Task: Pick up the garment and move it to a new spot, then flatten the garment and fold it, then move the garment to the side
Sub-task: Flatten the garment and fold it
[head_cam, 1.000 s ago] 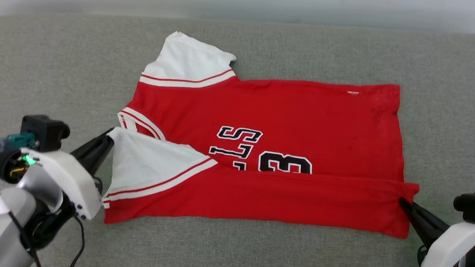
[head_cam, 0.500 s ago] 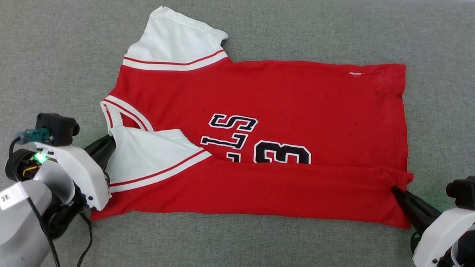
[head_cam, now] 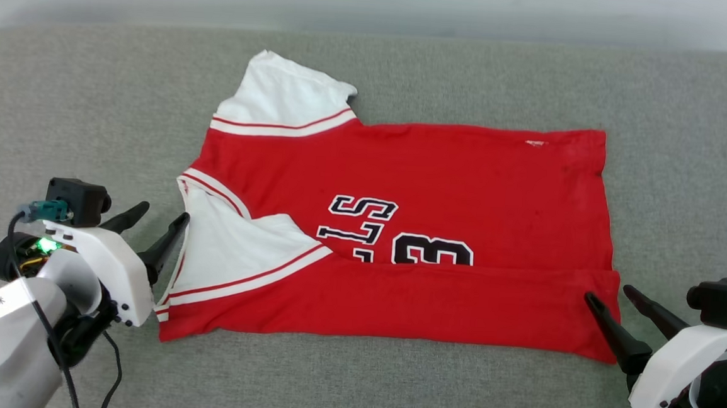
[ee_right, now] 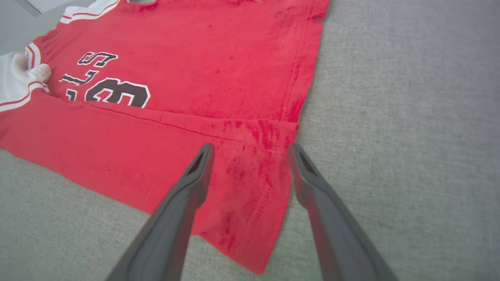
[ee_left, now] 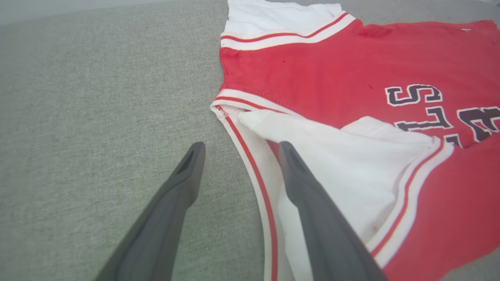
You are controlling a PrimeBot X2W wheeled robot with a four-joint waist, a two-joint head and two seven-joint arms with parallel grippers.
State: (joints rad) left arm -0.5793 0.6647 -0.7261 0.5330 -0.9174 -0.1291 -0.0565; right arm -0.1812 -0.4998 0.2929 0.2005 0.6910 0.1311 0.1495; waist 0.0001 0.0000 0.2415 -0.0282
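Sideways, the garment [head_cam: 403,181] lies between spread claws — left claw [head_cam: 164,211] at sleeve [head_cam: 234,253], right claw [head_cam: 608,293] over hem [head_cam: 605,326].

Lettering [head_cam: 362,220]: its 6 o'clock side is hidden from you under the garment's [head_cam: 466,172] folded band.
Hem mark [head_cam: 536,142]: 1 o'clock on the garment, too small to read.
Forearm sticker [head_cam: 3,300]: 8 o'clock, illegible.
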